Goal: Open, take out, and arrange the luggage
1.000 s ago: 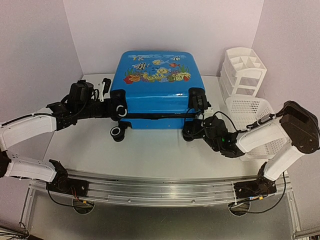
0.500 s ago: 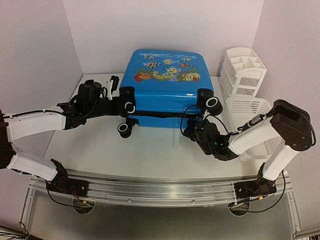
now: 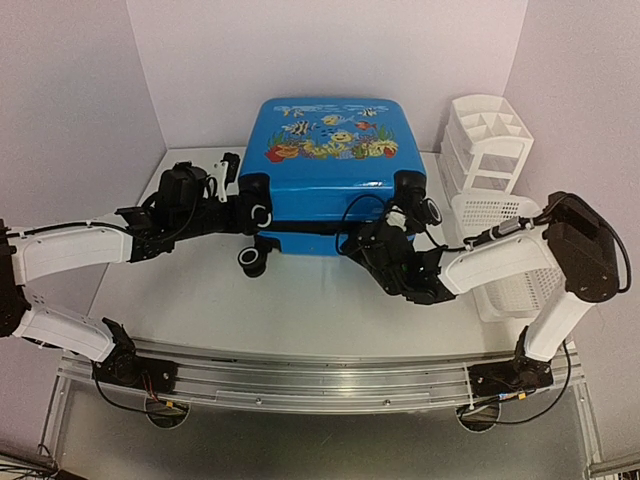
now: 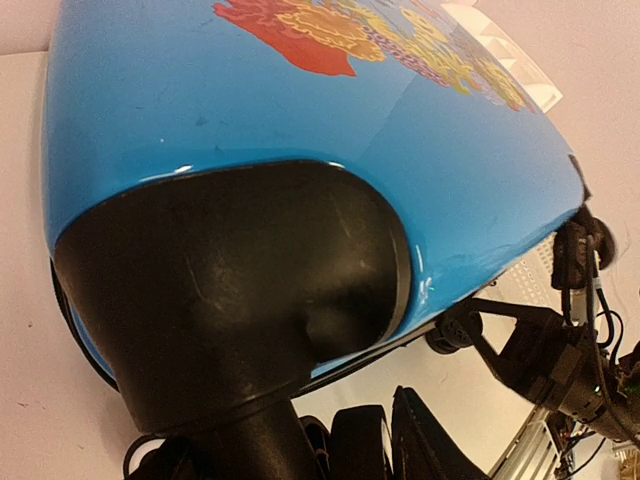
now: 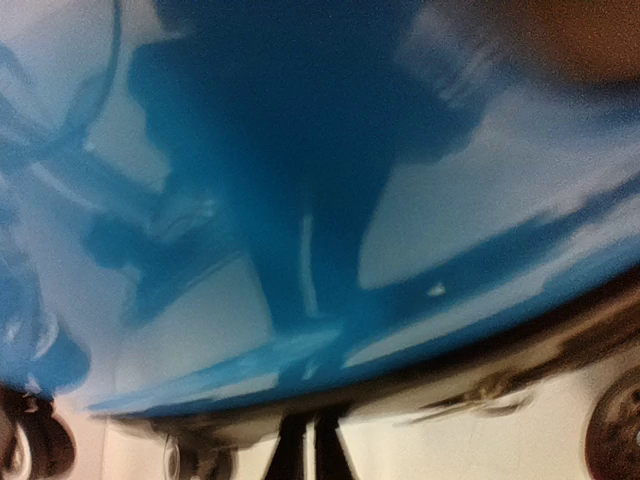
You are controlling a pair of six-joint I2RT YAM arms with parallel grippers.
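The luggage (image 3: 330, 170) is a bright blue hard-shell case with a fish print, lying flat at the back centre of the table. My left gripper (image 3: 250, 213) is at its front left corner, shut on a black wheel there; the left wrist view shows the wheel (image 4: 360, 440) between the fingers, under the blue shell (image 4: 300, 100) and its black wheel housing (image 4: 240, 290). My right gripper (image 3: 352, 243) is shut and empty, its tips (image 5: 305, 450) against the black zip band (image 5: 420, 385) at the middle of the front edge. The blue shell (image 5: 300, 150) fills that blurred view.
A white slatted basket (image 3: 510, 250) and a white drawer organiser (image 3: 490, 140) stand right of the case, close to the right arm. Another wheel (image 3: 250, 260) sticks out at the front left, one more (image 3: 430, 210) at the front right. Walls close in behind and at both sides.
The case has shifted right and slightly back, with the left gripper moving along at its corner wheel. The right gripper has slid left along the front edge to its middle.
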